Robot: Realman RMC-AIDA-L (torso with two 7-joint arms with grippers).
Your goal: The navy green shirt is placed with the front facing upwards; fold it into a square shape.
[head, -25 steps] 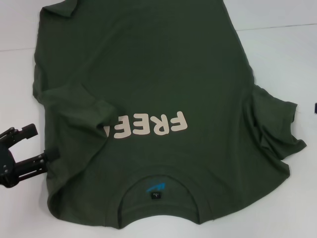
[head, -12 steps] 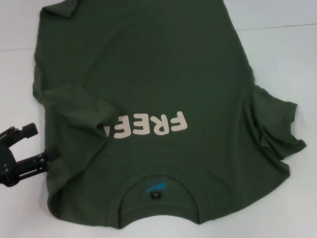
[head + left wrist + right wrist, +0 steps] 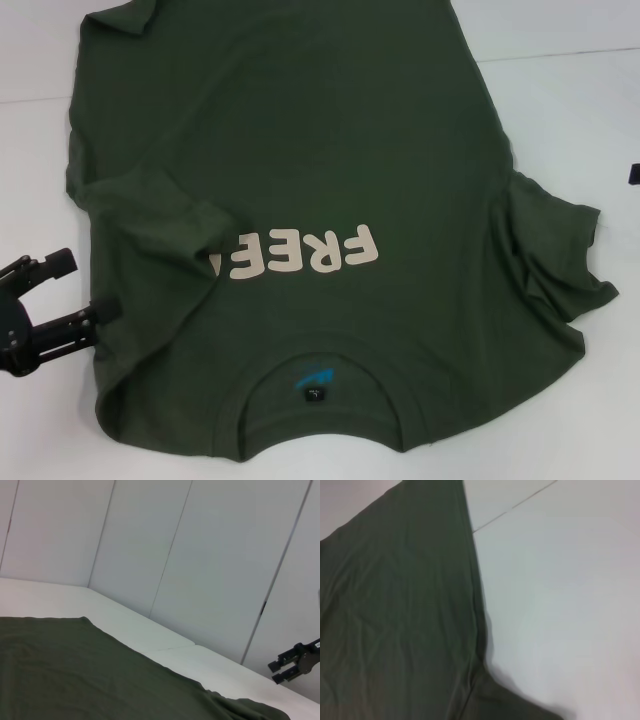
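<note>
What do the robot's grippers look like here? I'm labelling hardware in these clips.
The left gripper is matte black, with two long, slim, blocky fingers on a dark, rounded mechanical base at the picture's edge; no cables or markings show. The right gripper, seen far off from the left wrist view, is also black and two-fingered, with a small pale label on its body. The head view catches only a dark sliver of it.

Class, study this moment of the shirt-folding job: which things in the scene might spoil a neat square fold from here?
1. The left sleeve already lies folded over the navy green shirt, hiding part of the FREE print; its wrinkles may be folded in.
2. The right sleeve is bunched, so the fold may come out lopsided.
3. The left gripper, open at the shirt's edge, may catch only one layer.
</note>
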